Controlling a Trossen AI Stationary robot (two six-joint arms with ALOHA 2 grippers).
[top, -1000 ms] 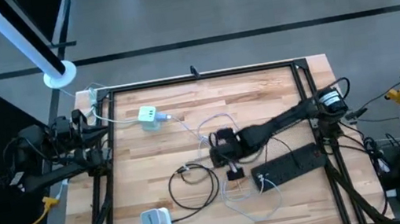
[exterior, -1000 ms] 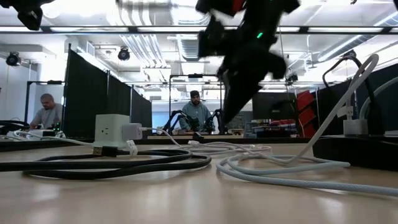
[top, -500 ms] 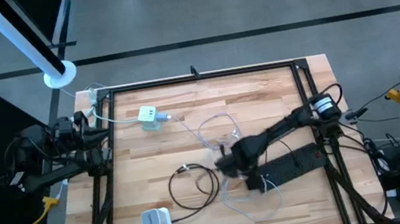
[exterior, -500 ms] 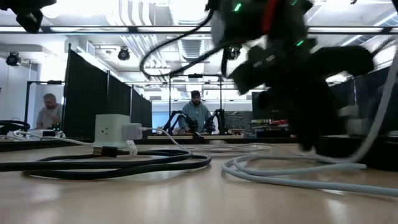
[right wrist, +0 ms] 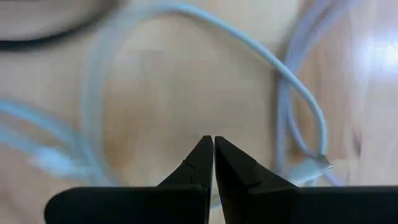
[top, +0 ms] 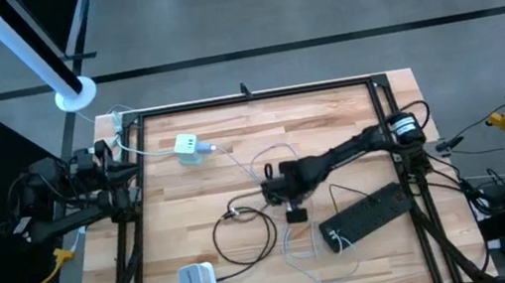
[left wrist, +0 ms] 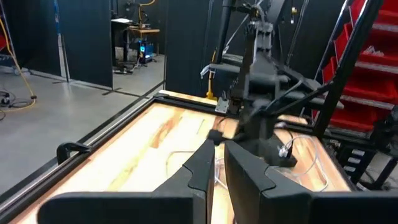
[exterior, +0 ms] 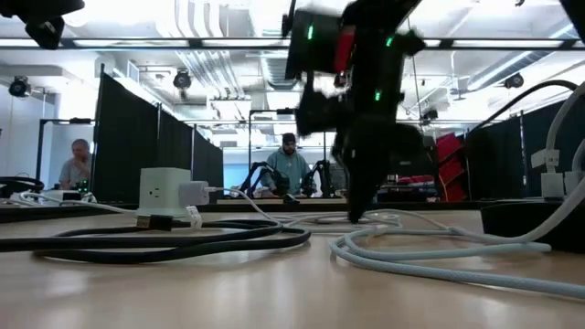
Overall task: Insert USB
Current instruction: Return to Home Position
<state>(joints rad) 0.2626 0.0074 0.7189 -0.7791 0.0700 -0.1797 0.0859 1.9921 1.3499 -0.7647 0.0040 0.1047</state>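
Loops of white cable [top: 274, 163] lie on the wooden table's middle. One end carries a USB plug [right wrist: 311, 167], which rests flat on the wood. My right gripper [top: 295, 213] points down over these loops, shut, with nothing between its fingers [right wrist: 213, 142]. In the low view its tips [exterior: 356, 216] reach down to the cable [exterior: 430, 249]. A white cube charger [top: 190, 149] stands at the far left of the table [exterior: 164, 190]. My left gripper [left wrist: 215, 152] waits shut at the table's left edge [top: 117, 190], pointing level across the table. My right gripper comes from above with shut fingers pointing down, its tips low among the white cable loops [exterior: 366, 222]. Whether the tips touch the cable or the wood I cannot tell.
A black power strip [top: 369, 214] lies at the near right, with a white plug [top: 335, 239] at its near end. A black cable loop [top: 244, 235] and a white adapter [top: 193, 279] lie near left. A black frame rims the table [top: 256, 96].
My right gripper swung toward the near right, over the power strip's end. It then came back toward the table's middle and sank lower over the white cable. It stayed shut throughout.
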